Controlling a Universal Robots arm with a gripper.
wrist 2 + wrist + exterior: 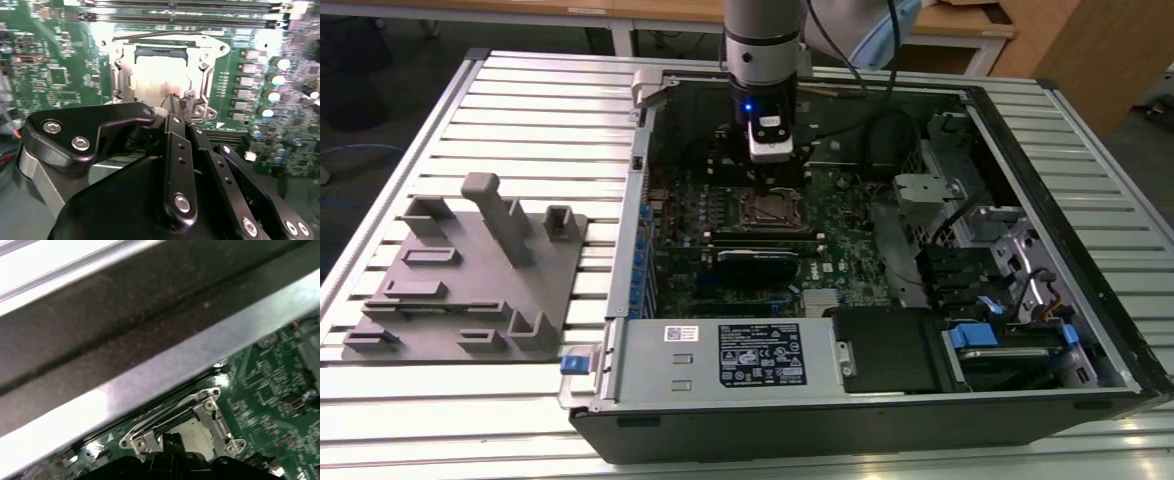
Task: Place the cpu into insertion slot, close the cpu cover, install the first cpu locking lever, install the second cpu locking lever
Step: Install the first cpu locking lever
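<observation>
The arm hangs straight down into the computer case (854,425), its gripper (770,178) pinched closed just above the cpu cover (204,75), which frames the cpu (160,75)

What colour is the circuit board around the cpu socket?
Green. The circuit board shows best in the second wrist view.

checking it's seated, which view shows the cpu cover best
The second wrist view: the cpu cover faces the camera, though the jaws hide its near edge. The first wrist view catches it obliquely; the exterior view shows it small.
</observation>
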